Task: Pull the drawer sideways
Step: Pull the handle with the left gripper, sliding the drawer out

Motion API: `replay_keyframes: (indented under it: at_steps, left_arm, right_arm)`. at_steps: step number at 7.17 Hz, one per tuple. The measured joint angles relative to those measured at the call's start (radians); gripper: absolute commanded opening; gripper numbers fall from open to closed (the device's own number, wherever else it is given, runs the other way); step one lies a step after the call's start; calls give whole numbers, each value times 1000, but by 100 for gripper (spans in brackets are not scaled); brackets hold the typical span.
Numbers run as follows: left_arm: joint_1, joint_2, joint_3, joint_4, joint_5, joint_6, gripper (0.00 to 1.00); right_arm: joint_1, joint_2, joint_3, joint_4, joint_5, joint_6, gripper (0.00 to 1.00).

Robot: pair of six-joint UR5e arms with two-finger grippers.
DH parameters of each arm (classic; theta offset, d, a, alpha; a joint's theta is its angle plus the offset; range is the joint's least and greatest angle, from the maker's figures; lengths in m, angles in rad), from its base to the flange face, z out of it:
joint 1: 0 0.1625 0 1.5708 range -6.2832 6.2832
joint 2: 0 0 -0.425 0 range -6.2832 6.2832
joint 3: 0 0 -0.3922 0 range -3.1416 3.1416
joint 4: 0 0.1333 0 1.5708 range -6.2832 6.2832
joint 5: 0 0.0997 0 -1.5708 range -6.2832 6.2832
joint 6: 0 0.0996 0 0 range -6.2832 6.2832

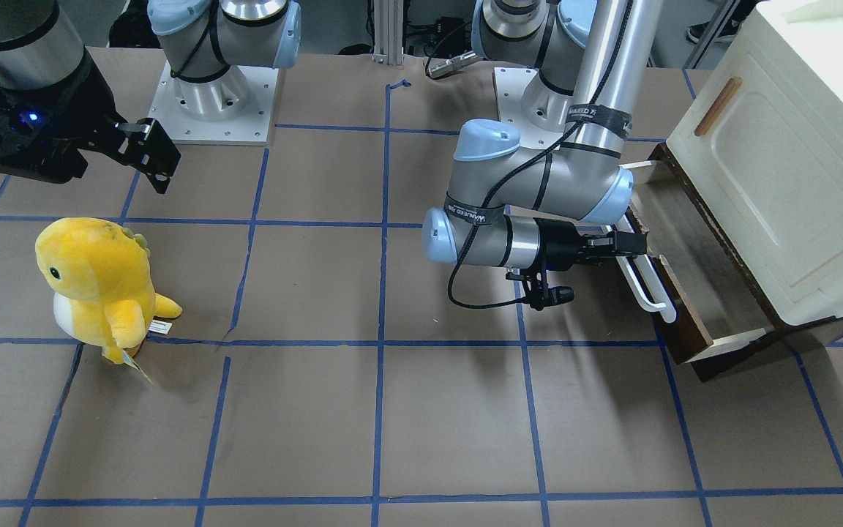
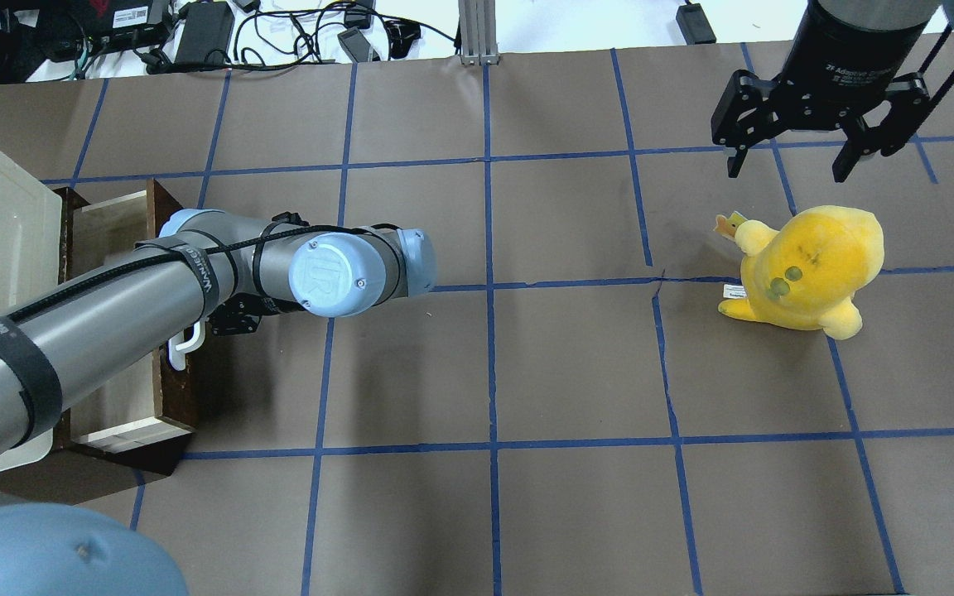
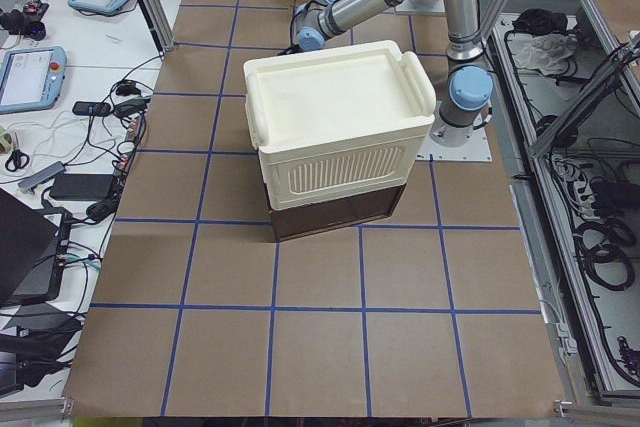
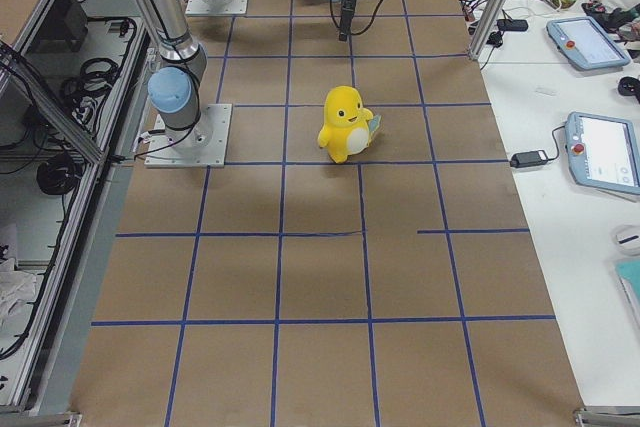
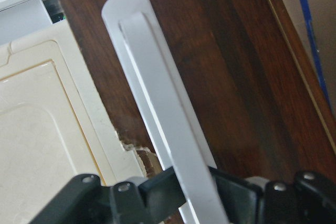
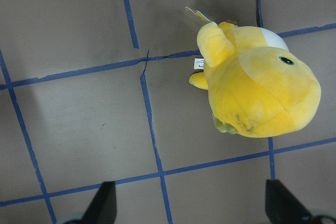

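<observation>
1. The cream-white cabinet (image 1: 780, 183) stands at the right end of the counter (image 1: 451, 410) in the front-facing view. Its door faces the centre, so the drawer front can be reached from the open side.

2. The left arm (image 1: 538, 183) reaches across with its forearm and wrist low and roughly level. This likely puts the pull force in line with the drawer's direction of travel.

3. The drawer (image 1: 714, 293) sits at the base of the cabinet and is partly drawn out. Its pale floor and cream side walls show between the dark brown front panel and the cabinet.

4. The white bar handle (image 1: 652, 289) runs along the front panel. It stands off the wood, which leaves room for a finger behind it.

5. The left pincer (image 1: 637, 245) is clamped on this handle near one end, with one finger on each side of the bar. The off-centre hold may skew the drawer.

6. The yellow plush toy (image 1: 96, 282) stands upright, well apart at the far left. It has no part in the pull.

7. The right pincer (image 2: 787, 170) hangs above the counter near the toy, with its fingers wide apart and holding nothing. It appears parked clear of the work.

8. Surface: brown sheet divided by a blue tape grid.

9. Room: aluminium frame posts, cable clutter, and teach pendants (image 4: 600, 152) on white side benches.
</observation>
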Motion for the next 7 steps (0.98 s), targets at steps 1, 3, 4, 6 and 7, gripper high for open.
replay_keyframes:
  at_steps: [1,3,4,6,7]
  left_arm:
    - [-1,0,0,-2,0,0,12]
    - [-3,-1,0,-2,0,1,15]
    - [-3,-1,0,-2,0,2,16]
    - [-6,-1,2,-1,-2,13,100]
    - [-8,3,3,-2,-9,18,100]
  right_arm:
    - [0,0,0,0,0,0,100]
    - [0,0,0,0,0,0,100]
    - [0,0,0,0,0,0,100]
    - [0,0,0,0,0,0,100]
    - [0,0,0,0,0,0,100]
